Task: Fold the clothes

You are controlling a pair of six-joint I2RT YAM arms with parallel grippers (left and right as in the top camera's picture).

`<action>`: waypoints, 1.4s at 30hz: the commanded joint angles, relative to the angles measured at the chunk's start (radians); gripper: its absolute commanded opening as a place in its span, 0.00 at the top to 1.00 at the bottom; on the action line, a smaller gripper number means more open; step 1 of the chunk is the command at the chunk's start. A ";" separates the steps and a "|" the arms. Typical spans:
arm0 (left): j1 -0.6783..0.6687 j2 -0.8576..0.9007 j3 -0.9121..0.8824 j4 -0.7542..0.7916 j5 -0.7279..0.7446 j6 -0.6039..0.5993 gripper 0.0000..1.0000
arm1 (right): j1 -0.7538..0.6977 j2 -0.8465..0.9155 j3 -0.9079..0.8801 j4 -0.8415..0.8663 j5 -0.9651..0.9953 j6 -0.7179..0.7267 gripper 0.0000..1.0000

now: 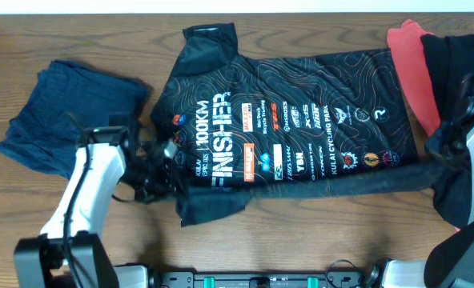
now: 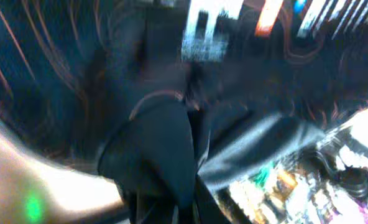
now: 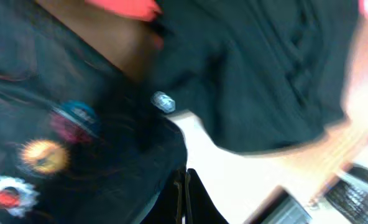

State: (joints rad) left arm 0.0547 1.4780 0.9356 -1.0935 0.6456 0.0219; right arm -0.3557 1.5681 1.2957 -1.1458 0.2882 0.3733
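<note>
The black jersey, with orange contour lines and white-red lettering, lies spread across the table's middle. Its near edge is turned up in a long dark band. My left gripper is at the band's left end by the near sleeve. In the blurred left wrist view its jaws are shut on a fold of the jersey's cloth. My right gripper is at the band's right end. In the right wrist view its fingers are pressed together at the edge of the jersey.
A navy garment lies crumpled at the left. A red garment and a black one lie at the far right, partly under the right arm; both show in the right wrist view. The table's front edge is close.
</note>
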 commanded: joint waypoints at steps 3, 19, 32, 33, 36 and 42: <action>0.055 -0.015 0.005 0.269 -0.010 -0.183 0.94 | 0.015 -0.016 -0.023 0.153 -0.104 -0.057 0.99; 0.022 0.118 0.005 0.888 -0.142 -0.380 0.75 | 0.047 0.171 -0.128 0.658 -0.260 -0.056 0.98; 0.020 0.154 0.005 0.840 -0.005 -0.394 0.60 | 0.068 0.182 -0.119 0.763 -0.289 -0.068 0.59; 0.017 0.154 0.005 0.811 -0.001 -0.394 0.60 | 0.068 0.174 -0.119 0.736 -0.289 -0.068 0.59; -0.014 0.154 0.005 0.729 -0.002 -0.309 0.60 | 0.067 0.167 -0.120 0.582 -0.247 -0.065 0.63; -0.102 0.161 -0.001 0.709 -0.142 -0.229 0.53 | 0.069 0.208 -0.175 0.508 -0.195 -0.053 0.73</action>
State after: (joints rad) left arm -0.0147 1.6287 0.9314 -0.3847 0.5900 -0.2646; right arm -0.2939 1.7626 1.1538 -0.6422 0.0566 0.3210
